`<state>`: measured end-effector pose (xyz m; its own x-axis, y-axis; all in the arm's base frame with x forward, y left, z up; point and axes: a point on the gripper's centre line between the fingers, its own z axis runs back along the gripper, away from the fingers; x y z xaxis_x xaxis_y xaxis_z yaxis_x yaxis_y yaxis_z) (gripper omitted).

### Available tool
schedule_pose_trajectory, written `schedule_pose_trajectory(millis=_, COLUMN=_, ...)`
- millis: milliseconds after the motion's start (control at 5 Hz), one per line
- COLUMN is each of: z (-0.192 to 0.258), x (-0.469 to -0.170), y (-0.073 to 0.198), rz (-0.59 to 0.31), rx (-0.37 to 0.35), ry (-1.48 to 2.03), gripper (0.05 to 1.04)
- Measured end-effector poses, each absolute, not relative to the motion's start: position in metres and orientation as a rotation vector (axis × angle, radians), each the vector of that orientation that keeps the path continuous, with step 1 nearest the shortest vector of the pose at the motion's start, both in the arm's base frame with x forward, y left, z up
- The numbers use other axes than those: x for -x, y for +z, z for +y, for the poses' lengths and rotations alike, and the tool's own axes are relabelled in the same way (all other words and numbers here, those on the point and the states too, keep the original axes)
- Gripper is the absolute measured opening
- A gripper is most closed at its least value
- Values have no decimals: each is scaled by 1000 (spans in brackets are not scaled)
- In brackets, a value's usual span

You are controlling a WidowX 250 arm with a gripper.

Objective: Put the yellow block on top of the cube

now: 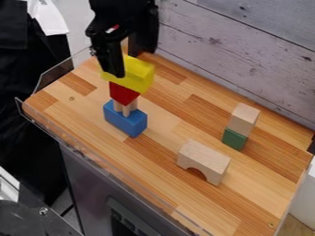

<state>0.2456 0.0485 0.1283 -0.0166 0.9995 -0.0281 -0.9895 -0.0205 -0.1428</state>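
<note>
One stack rises on the left part of the wooden tabletop [166,152], which has a clear upright guard [61,70] along its left end. At the bottom of the stack lies a blue block [126,120], with pale wooden supports [131,108] standing on it. A red block [122,93] comes next, and the yellow block [139,73] is on top of that, lying across it. Around the yellow block hangs the black gripper [128,59], its jaws well apart, one in front of the block and the other behind it. It has no firm hold on anything; whether the nearer jaw touches the block, I cannot tell. Farther right and nearer the camera, a pale arch block [205,159] stands with its cutout facing down. Right of that and farther back, a small green block [234,139] carries a pale wooden block [243,119] upright on top. Behind the tabletop runs a grey plank wall [240,44].
</note>
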Motion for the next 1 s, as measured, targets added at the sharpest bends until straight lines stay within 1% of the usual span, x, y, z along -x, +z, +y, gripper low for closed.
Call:
schedule_pose_trajectory(millis=400, z=52, x=-251, y=116, rz=-67, rx=146, ry=1612, gripper=998)
schedule_pose_trajectory(millis=800, z=56, x=-259, y=108, rz=-73, rx=185, ry=1642, gripper=998)
schedule_pose_trajectory(millis=1000, z=59, x=-259, y=104, rz=-64, rx=182, ry=1657, gripper=922)
